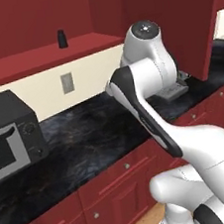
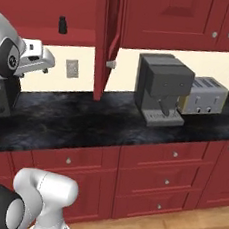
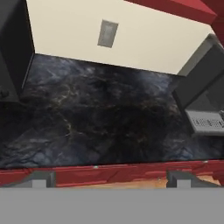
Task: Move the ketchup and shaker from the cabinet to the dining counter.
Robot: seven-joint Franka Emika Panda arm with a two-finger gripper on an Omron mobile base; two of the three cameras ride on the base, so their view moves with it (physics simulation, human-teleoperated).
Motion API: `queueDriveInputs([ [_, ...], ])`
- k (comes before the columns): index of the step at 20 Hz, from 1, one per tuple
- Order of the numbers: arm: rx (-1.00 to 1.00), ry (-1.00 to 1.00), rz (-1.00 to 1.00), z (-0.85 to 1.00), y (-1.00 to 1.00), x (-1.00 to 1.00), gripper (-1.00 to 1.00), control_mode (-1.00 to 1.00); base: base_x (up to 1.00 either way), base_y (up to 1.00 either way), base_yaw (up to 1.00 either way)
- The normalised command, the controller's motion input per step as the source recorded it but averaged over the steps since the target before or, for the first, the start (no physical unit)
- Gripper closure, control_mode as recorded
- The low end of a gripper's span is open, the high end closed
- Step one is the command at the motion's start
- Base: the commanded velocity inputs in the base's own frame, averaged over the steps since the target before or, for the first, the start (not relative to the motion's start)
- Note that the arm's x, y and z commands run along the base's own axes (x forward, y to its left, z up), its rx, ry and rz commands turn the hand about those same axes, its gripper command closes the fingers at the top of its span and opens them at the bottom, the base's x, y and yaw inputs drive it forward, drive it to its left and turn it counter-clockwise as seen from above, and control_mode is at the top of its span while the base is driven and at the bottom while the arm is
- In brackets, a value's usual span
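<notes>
The shaker (image 1: 62, 39) stands upright on the red shelf of the cabinet (image 1: 41, 55), above the wall outlet (image 1: 67, 83); in the right base view the shaker (image 2: 62, 25) sits left of the open cabinet door (image 2: 106, 40); no label or writing is legible on it. The gripper (image 3: 107, 179) hangs over the black marbled surface (image 3: 100, 118), well below and apart from the shaker; its jaws are spread wide and grip nothing. A grey microwave (image 1: 9, 135) rests on the surface at the left; a dark coffee machine (image 2: 162, 89) and a silver toaster (image 2: 206, 97) stand on it to the right; none of them shows readable markings.
</notes>
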Motion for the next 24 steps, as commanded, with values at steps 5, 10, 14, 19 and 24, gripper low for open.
queueDriveInputs([
  [5,0.0,0.0,0.0,0.0,0.0,0.0,-1.0,1.0,0.65,0.57,-0.02],
  [10,0.0,0.0,0.0,0.0,0.0,0.0,-1.0,1.0,0.69,0.55,0.07],
  [14,0.0,0.0,0.0,0.0,0.0,0.0,-1.0,1.0,0.45,0.39,0.2],
  [19,0.02,-0.03,0.19,0.33,0.06,-0.13,-1.0,-1.0,0.0,0.0,0.0],
  [24,0.05,-0.16,0.06,0.52,0.06,-0.1,-1.0,-1.0,0.0,0.0,0.0],
])
